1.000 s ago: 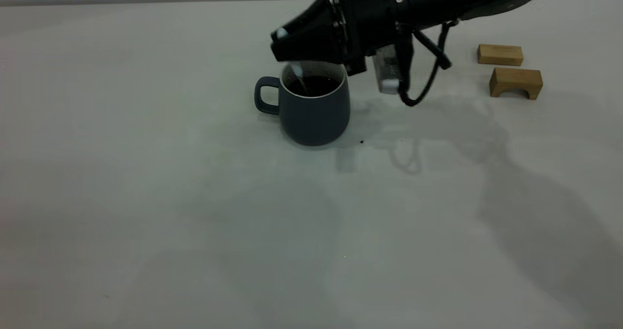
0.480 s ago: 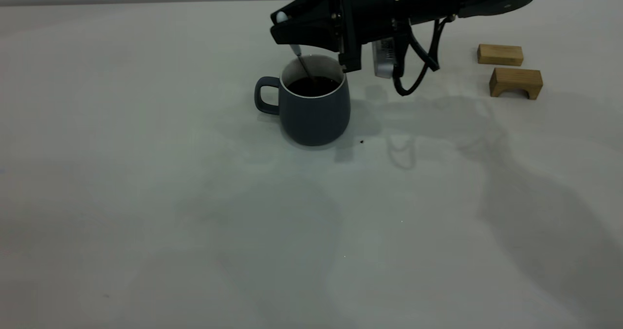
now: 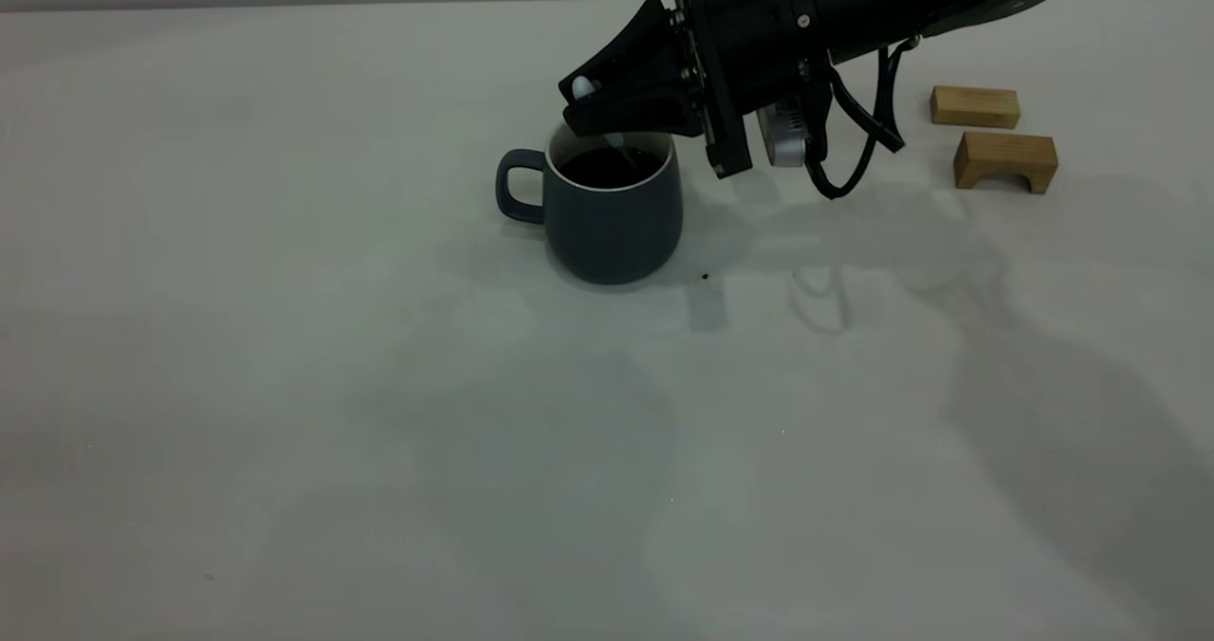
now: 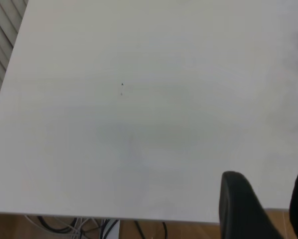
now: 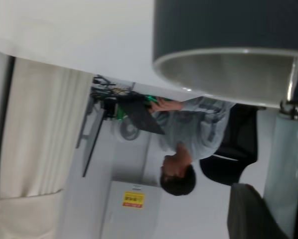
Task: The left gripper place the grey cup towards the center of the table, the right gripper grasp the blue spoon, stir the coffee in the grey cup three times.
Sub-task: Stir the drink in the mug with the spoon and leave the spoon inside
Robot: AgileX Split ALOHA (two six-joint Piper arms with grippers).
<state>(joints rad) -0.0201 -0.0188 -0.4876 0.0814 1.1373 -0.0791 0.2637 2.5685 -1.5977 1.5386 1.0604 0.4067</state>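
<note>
The right gripper (image 3: 590, 110) hangs right over the grey cup (image 3: 607, 210), its two pointed black fingers pinched tight on the blue spoon (image 3: 597, 115). The pale rounded end of the handle pokes out above the fingertips, and the thin metal neck slants down past the cup's white rim into the coffee (image 3: 607, 166). The bowl is under the dark liquid, so I cannot see it. In the right wrist view the smooth pale handle (image 5: 287, 174) runs along beside one black finger (image 5: 251, 214) toward the cup's rim (image 5: 228, 55).

The cup is matte slate, round-bellied, white inside, with its loop handle pointing away from the arm. It stands on the table (image 3: 379, 432), a flat off-white surface, with a tiny dark speck just beside its base. Two small wooden blocks (image 3: 991, 138) lie well apart from the cup, past the arm, one plain and one arched.

The left gripper (image 4: 278, 209) is far from the cup, over a bare table edge, its black fingers spread apart and holding nothing.
</note>
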